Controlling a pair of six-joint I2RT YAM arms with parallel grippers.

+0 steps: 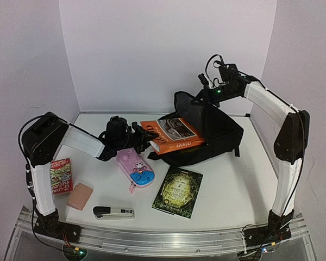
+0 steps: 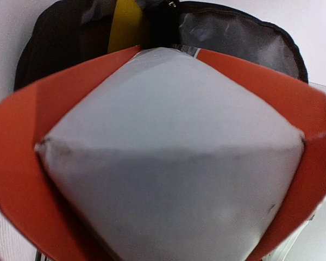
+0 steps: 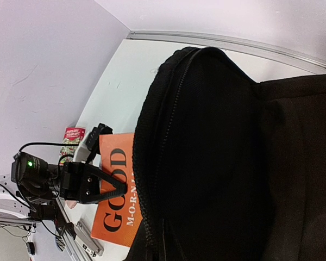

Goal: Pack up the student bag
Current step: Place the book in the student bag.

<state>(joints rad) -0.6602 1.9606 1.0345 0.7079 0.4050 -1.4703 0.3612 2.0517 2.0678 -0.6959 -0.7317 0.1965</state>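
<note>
Pale walls close off a white table point(image 1: 233, 185), and your student bag point(image 1: 220, 133) lies at its back right, black, with its front flap standing upright. Your right gripper point(image 1: 205, 97) sits at the top edge of that flap, closed on the fabric. From above, its fingertips merge with the black cloth. Your right wrist camera shows none of them either, with the student bag point(image 3: 217, 152) filling most of the picture, its zip curving down the left side, and the orange book and left gripper beyond it.

Your left gripper point(image 1: 146, 140) is clamped on the near end of an orange book point(image 1: 174, 136), whose far end rests at the bag's open mouth. How far it reaches inside you cannot tell. The left wrist view is almost blocked by the orange book point(image 2: 22, 163): blurred cover and pale page edges, no fingers visible, and just a strip of the student bag point(image 2: 239, 32) above.

Nearer you lie a pink pencil case point(image 1: 135, 168), a dark green book point(image 1: 177, 191), a stapler point(image 1: 113, 212), a small pink block point(image 1: 80, 196) too small to identify, and a red book point(image 1: 61, 175) just beside the left arm.
</note>
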